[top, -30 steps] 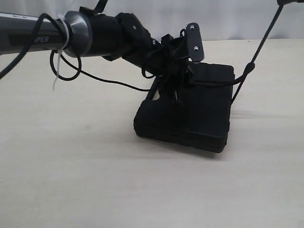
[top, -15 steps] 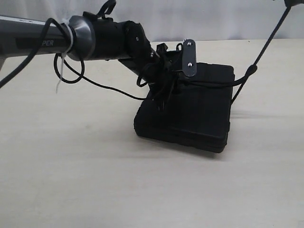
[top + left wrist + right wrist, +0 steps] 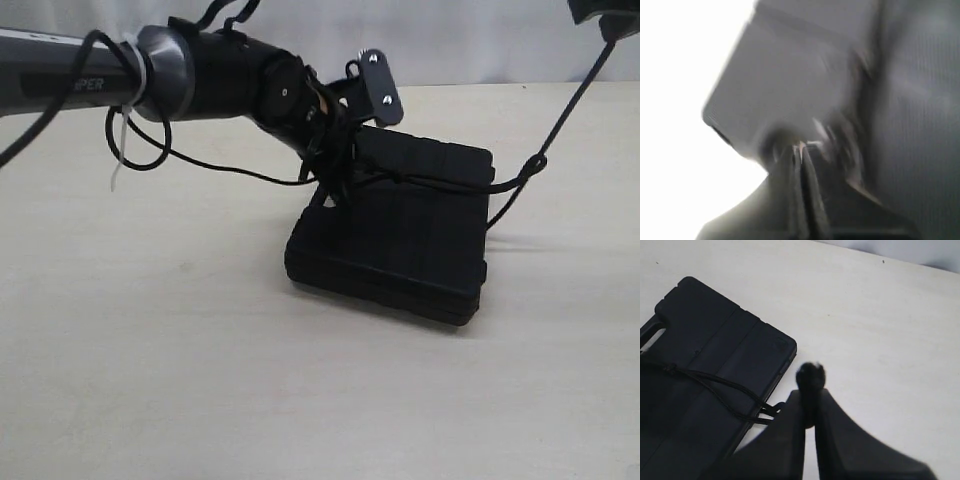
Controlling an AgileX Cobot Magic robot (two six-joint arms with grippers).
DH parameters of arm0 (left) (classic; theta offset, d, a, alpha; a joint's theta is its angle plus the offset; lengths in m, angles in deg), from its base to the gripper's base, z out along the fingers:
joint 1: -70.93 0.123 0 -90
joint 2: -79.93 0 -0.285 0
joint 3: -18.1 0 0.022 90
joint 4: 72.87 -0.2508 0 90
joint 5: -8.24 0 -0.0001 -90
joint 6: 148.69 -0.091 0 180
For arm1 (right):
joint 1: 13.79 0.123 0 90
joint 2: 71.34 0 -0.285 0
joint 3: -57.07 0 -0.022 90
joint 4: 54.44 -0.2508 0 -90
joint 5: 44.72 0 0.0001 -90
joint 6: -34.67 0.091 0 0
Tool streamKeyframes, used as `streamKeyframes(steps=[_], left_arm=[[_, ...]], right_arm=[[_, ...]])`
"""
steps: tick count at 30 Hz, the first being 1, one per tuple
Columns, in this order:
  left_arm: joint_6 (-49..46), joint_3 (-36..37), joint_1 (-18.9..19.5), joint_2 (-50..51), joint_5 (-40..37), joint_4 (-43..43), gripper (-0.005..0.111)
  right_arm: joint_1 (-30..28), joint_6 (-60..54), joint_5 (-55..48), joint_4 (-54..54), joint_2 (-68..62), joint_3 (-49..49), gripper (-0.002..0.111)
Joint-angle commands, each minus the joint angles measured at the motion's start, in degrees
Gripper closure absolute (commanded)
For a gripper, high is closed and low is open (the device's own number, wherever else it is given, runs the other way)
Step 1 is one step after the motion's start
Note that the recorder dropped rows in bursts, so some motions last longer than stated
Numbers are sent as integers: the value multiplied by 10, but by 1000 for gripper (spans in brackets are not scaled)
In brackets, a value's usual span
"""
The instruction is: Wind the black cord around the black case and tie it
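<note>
The only readable lettering is the white letters "PER" on the grey link of the left arm [image 3: 60, 85], at the far left.

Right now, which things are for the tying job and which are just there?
For the job: black case, black cord, left gripper, right gripper pinching the cord.
Just there: glossy arm cable, white zip tie, table.

Reaching in level from the left with the left arm [image 3: 60, 80], wrist angling downward, left gripper [image 3: 801, 150] pressing its fingers [image 3: 812, 195] together, tips aimed downward. Hanging high at the far right with the right gripper [image 3: 809, 390], fingers [image 3: 837, 442] pinching the black cord [image 3: 810, 375] between them.
</note>
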Motion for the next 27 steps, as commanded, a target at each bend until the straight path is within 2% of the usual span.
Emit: streamKeyframes(steps=[1, 4, 7, 9, 10, 15, 18, 24, 27], left_arm=[[-43, 1, -3, -37, 32, 73, 107], [-149, 1, -10, -39, -14, 128, 107], [-374, 1, -25, -28, -67, 202, 107], [-482, 1, -34, -18, -65, 243, 104], [-503, 1, -36, -15, -54, 251, 100], [-517, 1, -47, 9, 29, 256, 70], [-510, 1, -47, 19, 67, 256, 61], [-502, 1, -46, 35, 79, 231, 63], [-490, 1, -44, 36, 75, 194, 82]], right_arm=[[-1, 2, 5, -8, -23, -6, 104], [-1, 2, 19, -10, -34, -16, 104], [-1, 1, 20, -20, -41, -17, 104], [-1, -2, 16, -20, -41, -17, 104], [-1, -2, 14, -23, -41, -17, 104], [-1, -2, 9, -23, -41, -17, 104], [-1, -2, 9, -23, -41, -17, 104], [-1, -4, 10, -27, -41, -17, 104], [-1, -4, 10, -27, -41, -17, 104]])
